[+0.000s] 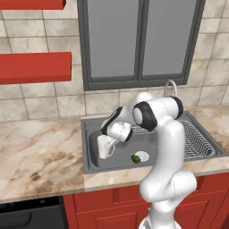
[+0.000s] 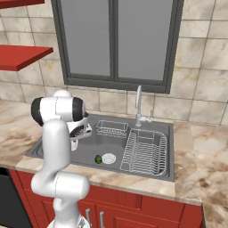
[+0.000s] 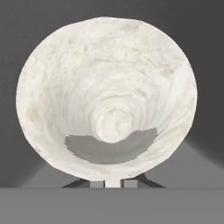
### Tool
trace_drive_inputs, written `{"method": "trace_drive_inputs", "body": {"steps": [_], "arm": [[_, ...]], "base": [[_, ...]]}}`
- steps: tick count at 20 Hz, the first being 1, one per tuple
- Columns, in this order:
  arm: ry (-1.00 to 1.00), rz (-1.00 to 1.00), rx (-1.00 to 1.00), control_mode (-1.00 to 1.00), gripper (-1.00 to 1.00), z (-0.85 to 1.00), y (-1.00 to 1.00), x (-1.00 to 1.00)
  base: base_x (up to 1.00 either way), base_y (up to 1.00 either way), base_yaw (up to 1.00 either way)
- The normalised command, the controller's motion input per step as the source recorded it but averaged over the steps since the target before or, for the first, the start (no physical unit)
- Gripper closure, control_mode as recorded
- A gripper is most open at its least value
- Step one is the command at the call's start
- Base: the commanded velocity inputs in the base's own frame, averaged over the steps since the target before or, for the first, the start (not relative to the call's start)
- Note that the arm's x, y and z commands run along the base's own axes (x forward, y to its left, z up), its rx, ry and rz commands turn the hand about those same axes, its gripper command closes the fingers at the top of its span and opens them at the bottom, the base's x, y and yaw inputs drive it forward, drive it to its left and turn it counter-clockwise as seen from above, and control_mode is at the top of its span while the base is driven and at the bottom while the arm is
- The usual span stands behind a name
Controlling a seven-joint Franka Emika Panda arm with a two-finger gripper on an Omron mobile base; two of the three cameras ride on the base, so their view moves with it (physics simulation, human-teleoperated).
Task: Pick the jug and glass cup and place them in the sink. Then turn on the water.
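Note:
The pale whitish jug stands upright low in the left basin of the grey steel sink, close to the basin's left wall. My gripper reaches down from above and is at the jug's handle. In the hand view I look straight down into the jug, with my gripper's fingers either side of its handle at the bottom edge. From the right base view the jug peeks out behind my arm, over the sink. The curved chrome tap stands behind the sink. The glass cup is out of view.
A small green object lies beside the round drain in the basin. A wire rack fills the right basin and a small wire basket sits at the back. Marble counter flanks the sink; red shelves hang at left.

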Motion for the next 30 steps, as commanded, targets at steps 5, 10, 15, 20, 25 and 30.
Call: {"method": "trace_drive_inputs", "body": {"steps": [5,10,15,20,25,30], "arm": [[0.00,0.00,0.00,-1.00,1.00,-0.10,0.11,0.22],[0.00,0.00,0.00,-1.00,1.00,0.00,0.11,0.08],[0.00,0.00,0.00,-1.00,1.00,0.00,0.03,0.00],[0.00,0.00,0.00,-1.00,-1.00,0.00,0.00,0.00],[0.00,0.00,0.00,-1.00,-1.00,0.00,0.00,0.00],[0.00,0.00,0.00,-1.00,-1.00,0.05,0.00,0.00]], "base": [[0.00,0.00,0.00],[0.00,0.00,0.00],[0.00,0.00,0.00],[0.00,0.00,0.00],[0.00,0.00,0.00],[0.00,0.00,0.00]]}}
